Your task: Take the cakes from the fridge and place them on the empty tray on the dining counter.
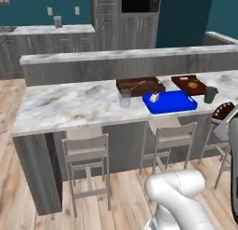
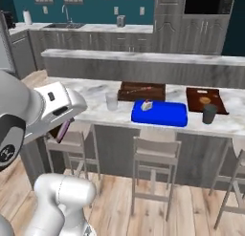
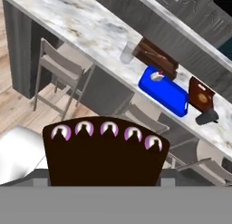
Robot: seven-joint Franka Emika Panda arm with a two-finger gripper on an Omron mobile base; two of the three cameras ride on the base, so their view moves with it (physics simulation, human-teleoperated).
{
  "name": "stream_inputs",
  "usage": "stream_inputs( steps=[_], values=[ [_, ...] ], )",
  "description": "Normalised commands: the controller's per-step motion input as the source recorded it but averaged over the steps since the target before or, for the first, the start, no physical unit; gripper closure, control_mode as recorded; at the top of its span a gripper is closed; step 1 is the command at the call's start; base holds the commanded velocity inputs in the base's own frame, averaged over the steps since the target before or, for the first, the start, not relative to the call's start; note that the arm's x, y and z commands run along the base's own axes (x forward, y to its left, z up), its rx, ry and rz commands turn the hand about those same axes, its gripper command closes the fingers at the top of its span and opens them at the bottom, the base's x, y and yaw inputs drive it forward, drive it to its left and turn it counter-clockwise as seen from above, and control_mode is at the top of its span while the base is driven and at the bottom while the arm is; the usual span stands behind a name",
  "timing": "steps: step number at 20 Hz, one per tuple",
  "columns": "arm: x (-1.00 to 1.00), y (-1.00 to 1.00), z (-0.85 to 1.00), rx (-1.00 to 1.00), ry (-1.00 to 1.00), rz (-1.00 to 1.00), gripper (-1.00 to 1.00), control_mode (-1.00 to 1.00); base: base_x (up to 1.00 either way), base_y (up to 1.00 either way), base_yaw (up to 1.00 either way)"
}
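We are holding the chocolate cake (image 3: 103,150) between the jaws (image 3: 104,184), which are standing wide and closed on its two sides; in the hand view the dark wedge with its row of pale purple-rimmed dots is sitting right at the jaws and hiding the finger tips. In the left base view the same wedge is showing at the right edge, and in the right base view we are seeing only a thin purple sliver under the white hand. Ahead of the jaws and well apart from them, the bench (image 1: 69,105) is running across the scene, its near edge overhanging a dark grey panelled base. The blue tray (image 1: 174,104) is lying on the bench close to that near edge, and the white cake (image 1: 154,98) is already sitting in the tray's left part. The rest of the tray floor is lying bare. Just beyond the tray a dark wooden tray (image 1: 140,86) is resting; a clear glass (image 1: 124,98) is standing beside the blue tray on its left, a dark cup (image 1: 210,94) on its right, and a reddish-brown board (image 1: 189,84) with a round cookie beyond that cup. Below the jaws, stools (image 1: 86,152) are standing tucked under the overhang on a pale wooden floor. Behind the bench, a raised grey ledge, grey cabinets and a teal wall are closing the room.
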Motion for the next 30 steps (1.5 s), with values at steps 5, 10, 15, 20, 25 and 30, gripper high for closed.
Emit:
stream_inputs(
  steps=[5, 10, 15, 20, 25, 30],
  values=[
    [0.0, 0.0, 0.0, 0.0, 0.0, 0.0, 1.0, 1.0, 0.05, -1.0, 0.0],
    [0.0, 0.0, 0.0, 0.0, 0.0, 0.0, 1.0, 1.0, 0.32, -1.0, 0.0],
    [0.0, 0.0, 0.0, 0.0, 0.0, 0.0, 1.0, 1.0, 0.95, -0.28, 0.02],
    [0.0, 0.0, 0.0, 0.0, 0.0, 0.0, 1.0, 1.0, 1.0, 0.09, 0.04],
    [0.0, 0.0, 0.0, 0.0, 0.0, 0.0, 1.0, 1.0, 1.0, 0.09, 0.1],
    [0.0, 0.0, 0.0, 0.0, 0.0, 0.0, 1.0, 1.0, 1.0, 0.0, 0.2]
  ],
)
